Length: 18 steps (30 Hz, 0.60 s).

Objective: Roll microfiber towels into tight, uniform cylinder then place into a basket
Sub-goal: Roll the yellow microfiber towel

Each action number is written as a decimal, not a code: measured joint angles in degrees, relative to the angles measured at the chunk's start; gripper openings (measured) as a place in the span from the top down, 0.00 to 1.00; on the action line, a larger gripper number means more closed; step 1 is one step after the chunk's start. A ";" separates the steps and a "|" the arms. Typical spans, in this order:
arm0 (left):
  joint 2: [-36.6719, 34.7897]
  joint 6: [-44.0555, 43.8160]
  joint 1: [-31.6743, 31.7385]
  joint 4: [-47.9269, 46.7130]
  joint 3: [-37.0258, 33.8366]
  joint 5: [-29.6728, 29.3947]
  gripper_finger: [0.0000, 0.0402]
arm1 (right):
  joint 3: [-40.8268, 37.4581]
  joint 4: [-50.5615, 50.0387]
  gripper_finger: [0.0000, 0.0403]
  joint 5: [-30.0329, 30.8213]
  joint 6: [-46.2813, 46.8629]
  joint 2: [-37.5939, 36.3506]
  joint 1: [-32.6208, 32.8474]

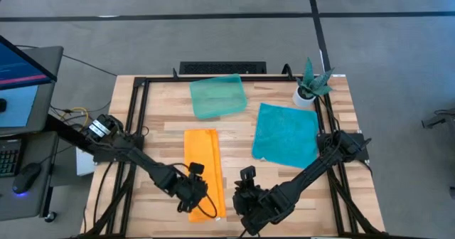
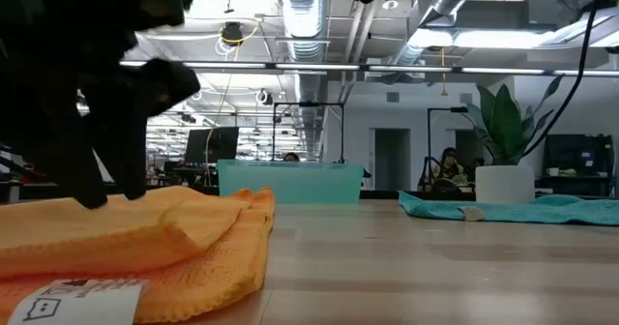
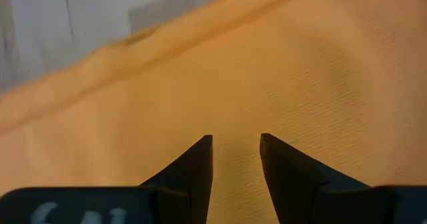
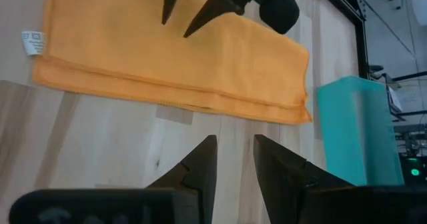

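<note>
The orange towel (image 1: 202, 169) lies on the table, folded into a long strip that runs from near to far; its layered long edge (image 4: 200, 104) faces the right gripper. My left gripper (image 3: 236, 139) is open, pointing down over the strip's near part (image 1: 193, 195). My right gripper (image 4: 235, 139) is open and holds nothing; it hangs above bare wood right of the strip (image 1: 245, 186). The teal-blue towel (image 1: 286, 134) lies spread flat at the right. The pale-green basket (image 1: 217, 97) stands at the far middle. My left gripper comes at the orange towel's top layer (image 3: 233, 97) from above, slanting down, with its fingers (image 4: 175, 11) apart. The tips stand at the cloth's surface; I cannot tell whether they touch it. No cloth is between the fingers.
A white pot with a green plant (image 1: 308, 88) stands at the far right corner. Black frame rails (image 1: 136, 118) run along the table's edges. Bare wood lies between the two towels. A white label (image 2: 68, 301) sticks out at the orange towel's near end.
</note>
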 joint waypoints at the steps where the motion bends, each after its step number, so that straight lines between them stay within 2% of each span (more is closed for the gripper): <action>1: 0.00 -0.52 0.51 0.07 -0.73 0.08 0.70 | 0.00 0.02 0.70 0.00 0.00 0.00 -0.04; 6: -0.22 -2.19 2.84 0.72 -3.51 -0.80 0.70 | 0.00 0.04 0.70 0.00 0.43 0.00 -0.21; 13: -0.13 -5.71 6.52 0.98 -4.98 -10.29 0.70 | 0.00 0.04 0.70 -0.01 0.46 0.00 -0.21; 18: -0.11 -6.71 8.20 -0.70 -4.98 -11.14 0.70 | 0.00 0.04 0.70 0.00 0.50 0.00 -0.21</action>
